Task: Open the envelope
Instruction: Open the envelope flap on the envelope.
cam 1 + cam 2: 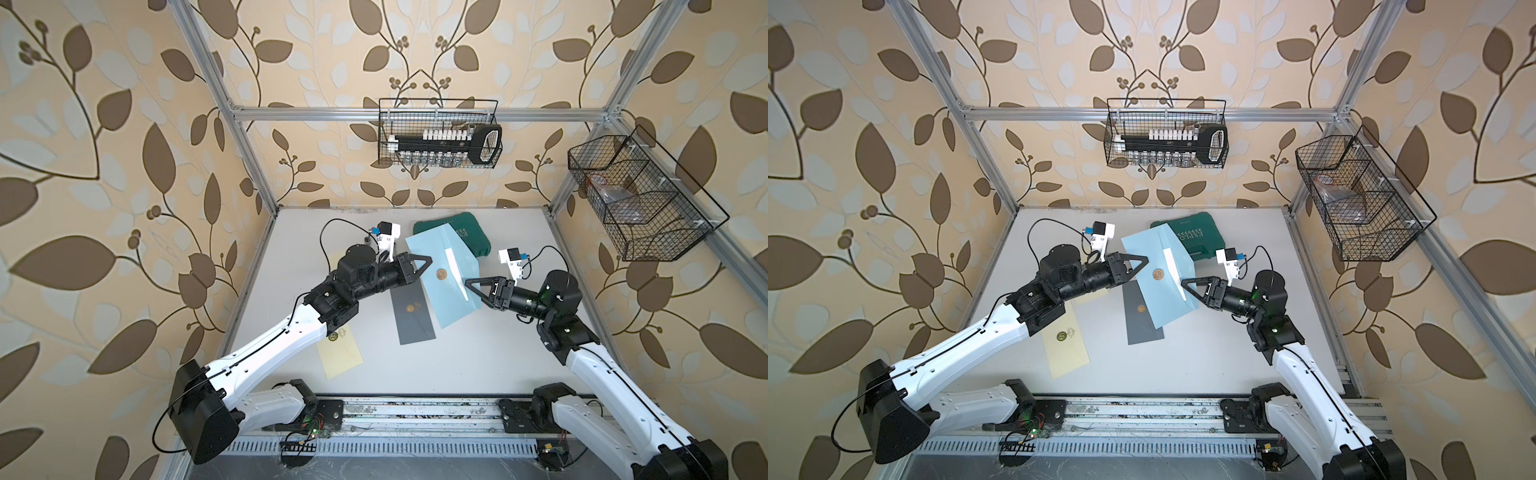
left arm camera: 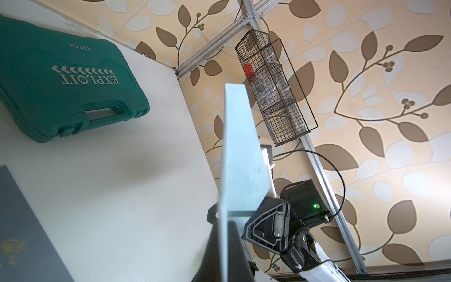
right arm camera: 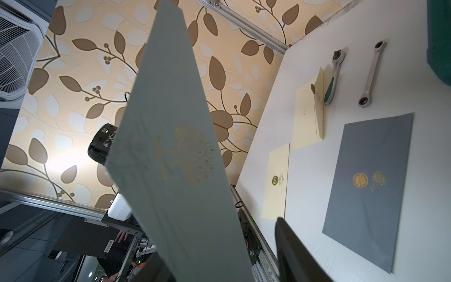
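Observation:
A light blue envelope [image 1: 446,291] with a brown round seal [image 1: 441,274] hangs above the table, and both top views show it tilted. My left gripper [image 1: 428,261] is shut on its left edge. The left wrist view shows the envelope [image 2: 239,158] edge-on, pinched between the two dark fingers of the left gripper [image 2: 224,244]. My right gripper [image 1: 1185,284] stands at the envelope's right edge, beside a white strip [image 1: 1172,266] along a fold. In the right wrist view the envelope [image 3: 175,158] passes between the spread fingers [image 3: 292,254] of the open right gripper [image 3: 219,266], with a gap on one side.
A dark grey envelope [image 1: 413,311] lies flat under the held one, and two cream envelopes [image 3: 277,180] [image 3: 308,117] lie further left. A green tool case [image 1: 469,237] sits at the back. A ratchet [image 3: 334,78] and a wrench [image 3: 372,73] lie nearby. Wire baskets [image 1: 440,133] [image 1: 640,199] hang on the frame.

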`<state>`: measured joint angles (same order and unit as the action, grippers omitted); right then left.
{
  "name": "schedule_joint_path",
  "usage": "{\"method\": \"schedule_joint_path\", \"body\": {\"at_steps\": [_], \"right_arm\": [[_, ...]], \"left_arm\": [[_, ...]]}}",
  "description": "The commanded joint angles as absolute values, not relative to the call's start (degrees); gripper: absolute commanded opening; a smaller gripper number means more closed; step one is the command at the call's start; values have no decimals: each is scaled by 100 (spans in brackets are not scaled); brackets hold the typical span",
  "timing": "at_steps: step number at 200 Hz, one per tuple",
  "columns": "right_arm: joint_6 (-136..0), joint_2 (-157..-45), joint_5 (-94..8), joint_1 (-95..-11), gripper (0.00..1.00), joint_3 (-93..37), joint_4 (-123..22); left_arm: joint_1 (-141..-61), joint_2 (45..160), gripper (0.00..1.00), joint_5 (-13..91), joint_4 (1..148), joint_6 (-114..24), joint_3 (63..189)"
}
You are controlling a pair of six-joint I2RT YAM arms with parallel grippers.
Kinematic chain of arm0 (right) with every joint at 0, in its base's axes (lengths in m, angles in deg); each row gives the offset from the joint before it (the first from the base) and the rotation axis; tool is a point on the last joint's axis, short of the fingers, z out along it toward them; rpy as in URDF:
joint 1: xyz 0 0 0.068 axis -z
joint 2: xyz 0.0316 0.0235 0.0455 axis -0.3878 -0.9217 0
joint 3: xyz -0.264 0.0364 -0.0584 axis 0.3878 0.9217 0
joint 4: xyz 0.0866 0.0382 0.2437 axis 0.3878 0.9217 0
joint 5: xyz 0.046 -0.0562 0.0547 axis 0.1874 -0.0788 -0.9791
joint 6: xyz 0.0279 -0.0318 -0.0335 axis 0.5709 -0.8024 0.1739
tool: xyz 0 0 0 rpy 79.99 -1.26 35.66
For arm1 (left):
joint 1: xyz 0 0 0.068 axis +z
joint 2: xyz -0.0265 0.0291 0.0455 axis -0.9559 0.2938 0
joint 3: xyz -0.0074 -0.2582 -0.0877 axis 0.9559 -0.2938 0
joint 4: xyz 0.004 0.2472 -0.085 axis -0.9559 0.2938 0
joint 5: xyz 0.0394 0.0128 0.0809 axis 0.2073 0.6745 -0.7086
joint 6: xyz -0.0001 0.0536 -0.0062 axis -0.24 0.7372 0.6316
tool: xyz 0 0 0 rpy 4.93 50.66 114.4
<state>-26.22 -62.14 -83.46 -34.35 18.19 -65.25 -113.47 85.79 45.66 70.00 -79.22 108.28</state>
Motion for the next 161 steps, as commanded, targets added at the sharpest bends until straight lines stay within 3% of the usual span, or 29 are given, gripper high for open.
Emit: {"method": "schedule_joint_path", "body": {"at_steps": [1,115,153,161], "right_arm": [[-2667,-6306,-8425,-3576,57,1757,-6555],[-2657,-6426,-8427,-3675,24,1709,-6550],[-2865,-6312,-8327,-3662,12,1647,-6209],[-2972,-6299,-8279,-3669,7,1615,-6049]], "left_arm": [[-11378,8517,0,4705,6701,-7947,11007],[-11379,8399,0,4351,7247,-7738,11037],[-11379,8460,16,4132,7645,-7535,11044],[-11380,8494,25,4102,7685,-7538,11034]]}}
